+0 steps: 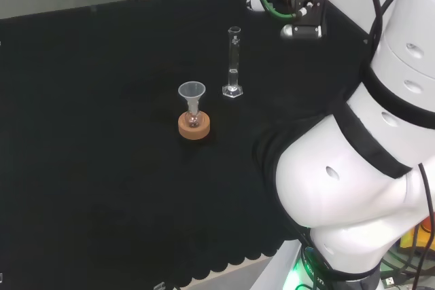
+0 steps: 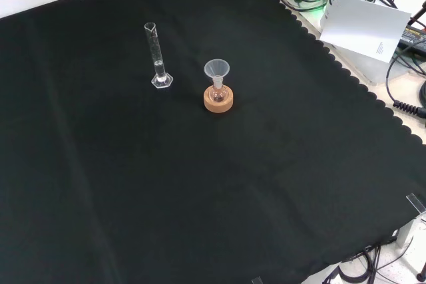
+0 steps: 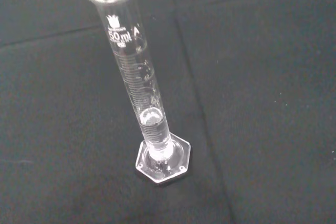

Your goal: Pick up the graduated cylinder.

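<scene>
Black cloth (image 1: 102,134) covers the bench. From the head view, the graduated cylinder (image 1: 234,62) stands upright on its hexagonal foot, long axis vertical, mouth up, just right of a funnel (image 1: 192,93) sitting in a small flask on a cork ring (image 1: 194,126). From the front view, the cylinder (image 2: 156,54) stands left of the funnel (image 2: 216,70), apart from it. From the wrist view, the cylinder (image 3: 139,87) holds a little clear liquid low down. Whether the hand's fingers are curled or straight, I cannot tell.

graduated cylinder (image 3: 137,80), near the rim: "50 ml" in white, with a small white mark above it and an "A" beside it
graduated cylinder, down the tube: white scale lines, their numbers too faint to read
white sheet (image 2: 365,26): small print, unreadable
</scene>
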Controlling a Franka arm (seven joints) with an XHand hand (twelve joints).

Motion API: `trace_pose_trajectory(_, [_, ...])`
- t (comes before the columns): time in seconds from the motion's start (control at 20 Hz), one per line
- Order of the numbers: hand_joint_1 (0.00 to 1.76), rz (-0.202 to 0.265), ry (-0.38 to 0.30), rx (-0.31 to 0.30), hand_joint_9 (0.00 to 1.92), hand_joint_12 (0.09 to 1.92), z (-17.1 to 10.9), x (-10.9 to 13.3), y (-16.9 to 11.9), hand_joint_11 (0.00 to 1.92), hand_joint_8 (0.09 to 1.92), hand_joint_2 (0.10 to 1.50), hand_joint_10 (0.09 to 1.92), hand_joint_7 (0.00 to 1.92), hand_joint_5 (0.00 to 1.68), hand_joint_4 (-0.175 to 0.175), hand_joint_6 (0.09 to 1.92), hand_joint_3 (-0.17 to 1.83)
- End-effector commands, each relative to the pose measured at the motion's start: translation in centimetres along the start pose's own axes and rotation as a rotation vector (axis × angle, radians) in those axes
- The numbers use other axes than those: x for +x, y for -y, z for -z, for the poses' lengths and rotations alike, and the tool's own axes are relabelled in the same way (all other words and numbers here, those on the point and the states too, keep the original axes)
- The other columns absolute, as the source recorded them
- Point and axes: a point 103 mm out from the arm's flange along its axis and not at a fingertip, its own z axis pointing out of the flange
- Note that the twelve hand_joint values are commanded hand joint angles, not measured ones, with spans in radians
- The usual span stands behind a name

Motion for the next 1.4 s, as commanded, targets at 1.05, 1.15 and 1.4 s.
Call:
trace_pose_trajectory(1.05, [0.36,0.148,-0.181,-0.036,0.46,1.36,-8.7,-3.4,-2.7,0.2,0.55,1.05,0.6,0.26,0.37,0.004,0.09,0.25])
trace_pose_trajectory(1.15, [0.44,0.175,-0.205,-0.043,0.49,1.35,-9.0,-3.6,-2.7,0.22,0.55,1.0,0.58,0.27,0.4,0.003,0.09,0.25])
trace_pose_trajectory(1.4, [0.57,0.236,-0.254,-0.052,0.53,1.35,-10.1,-3.8,-2.6,0.25,0.56,0.94,0.57,0.31,0.44,0.003,0.09,0.24])
